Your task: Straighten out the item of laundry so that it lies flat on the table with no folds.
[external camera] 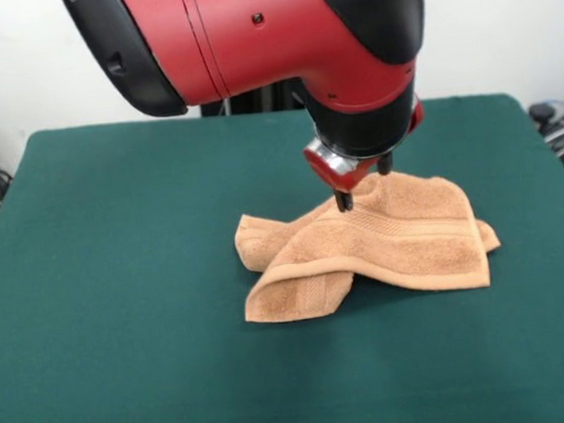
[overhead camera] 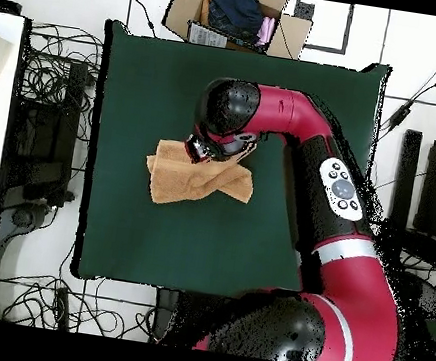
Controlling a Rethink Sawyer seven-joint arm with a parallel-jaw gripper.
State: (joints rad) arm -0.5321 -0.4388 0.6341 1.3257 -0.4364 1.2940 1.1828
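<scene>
1. The gripper points down at a slant, its two dark fingers standing a little apart with their tips at the top surface of the towel – the nearer tip touches the cloth, and whether any cloth is pinched between them I cannot tell
2. Above the fingers sit a silvery-red wrist ring and the black wrist housing, then the bulky red and black arm, which fills the top of the front view
3. The towel, light orange-tan terry, lies crumpled rather than flat: one flap is folded over across the middle, a ribbed border band runs along the upper layer, and a rolled lobe sticks out toward the front view's left
4. It rests on the dark green table – roughly at the centre (in the overhead view, slightly toward the left)
5. Beyond the table's far edge in the overhead view stands an open cardboard box with dark cloth inside, and cables lie on the floor around the table
</scene>
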